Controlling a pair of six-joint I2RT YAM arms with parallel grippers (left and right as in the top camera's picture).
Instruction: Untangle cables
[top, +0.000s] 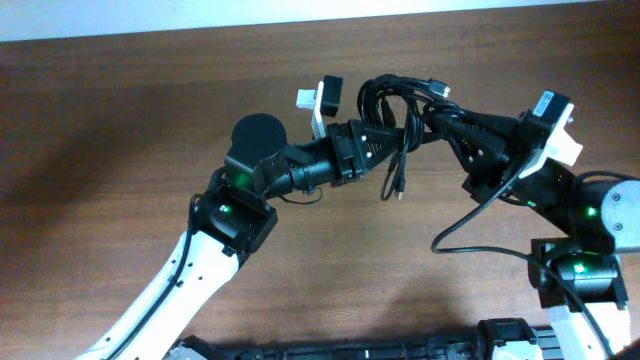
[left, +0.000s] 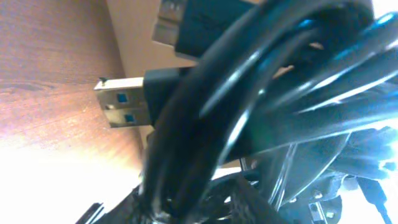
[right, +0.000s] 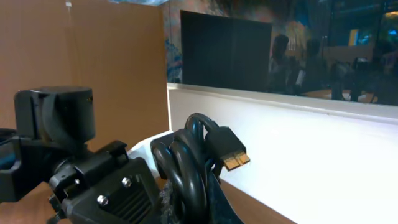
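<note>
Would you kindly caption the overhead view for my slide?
Left hand and right hand meet at tangled cables, one plug dangling over the table.

Overhead view evenly lit, soft shadows on the wooden table (top: 120, 120) left of the left gripper (top: 390, 138), left wrist view blurred at close range, white-blue glare streaks on the cables (left: 249, 112), blown-out patch below the plug (left: 121, 109), right wrist view bright, dark reflective pane (right: 230, 53) beyond the cables.

The cables (top: 398, 100) sit bunched between my left gripper (top: 390, 135), on their left, and my right gripper (top: 435, 115), on their right. They are over the far part of the table (top: 120, 120), right of centre. One plug end (top: 397, 193) dangles on the bunch's near side.
</note>
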